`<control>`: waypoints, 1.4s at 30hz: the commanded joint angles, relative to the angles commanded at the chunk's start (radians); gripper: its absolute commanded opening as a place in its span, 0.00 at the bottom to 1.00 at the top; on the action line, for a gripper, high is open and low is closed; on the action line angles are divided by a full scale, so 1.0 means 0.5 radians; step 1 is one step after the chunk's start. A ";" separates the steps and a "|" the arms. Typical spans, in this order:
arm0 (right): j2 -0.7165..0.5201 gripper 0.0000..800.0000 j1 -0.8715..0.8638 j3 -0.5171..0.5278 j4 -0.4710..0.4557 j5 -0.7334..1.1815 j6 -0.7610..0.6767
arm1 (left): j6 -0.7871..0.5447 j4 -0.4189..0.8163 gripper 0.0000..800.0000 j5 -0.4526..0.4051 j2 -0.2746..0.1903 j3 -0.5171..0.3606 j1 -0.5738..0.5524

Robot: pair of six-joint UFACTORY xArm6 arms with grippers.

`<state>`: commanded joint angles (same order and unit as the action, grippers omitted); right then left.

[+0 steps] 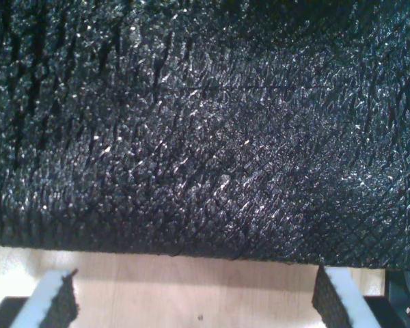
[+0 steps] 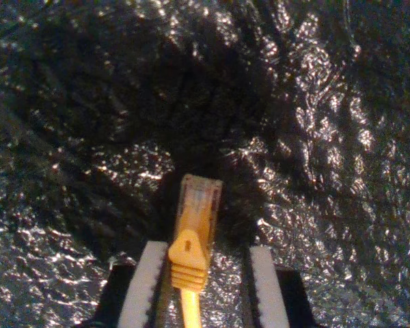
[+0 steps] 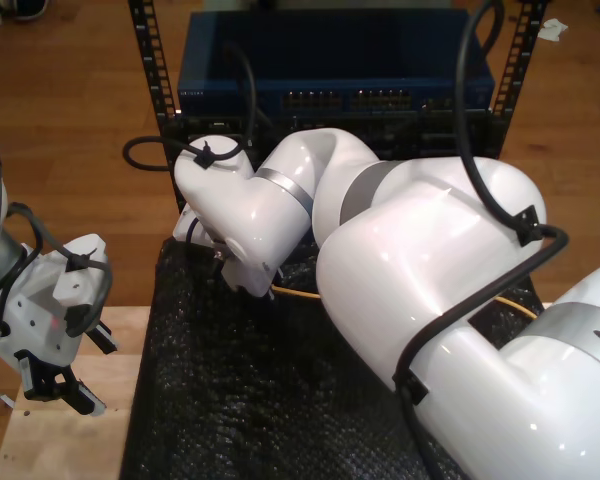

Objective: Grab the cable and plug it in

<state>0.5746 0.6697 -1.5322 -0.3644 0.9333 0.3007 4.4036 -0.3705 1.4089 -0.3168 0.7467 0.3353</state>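
My second hand point(image 2: 203, 287) grips the cable point(image 2: 191, 246) — plug beyond its fingertips, over black foam point(image 2: 328, 137); first hand point(image 1: 191, 301) gapes empty.

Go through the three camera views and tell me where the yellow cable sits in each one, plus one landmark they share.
First wrist view: I cannot find the cable here.
Second wrist view: the cable lies between the pads of my second gripper, plug end pointing away from the camera.
Exterior view: a thin stretch of it runs under the big white arm.
Shared landmark: the black mat.
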 joint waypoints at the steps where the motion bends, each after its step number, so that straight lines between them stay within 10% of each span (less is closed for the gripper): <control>1: 0.000 0.31 0.000 0.003 0.000 0.000 0.000 | 0.000 0.000 1.00 0.000 0.000 -0.003 0.000; 17: 0.009 0.01 0.000 -0.021 -0.003 0.000 0.006 | 0.000 0.000 1.00 0.003 0.000 -0.003 0.000; 34: -0.249 0.00 -0.028 0.003 0.058 0.043 0.411 | -0.006 -0.006 1.00 0.037 -0.009 0.006 0.003; 42: -0.451 0.00 -0.052 0.034 0.448 0.199 0.813 | -0.015 -0.098 1.00 0.129 -0.012 0.037 0.003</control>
<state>0.3491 0.6437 -1.5154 -0.1404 1.0330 0.7073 4.3959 -0.4196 1.4734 -0.3230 0.7651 0.3368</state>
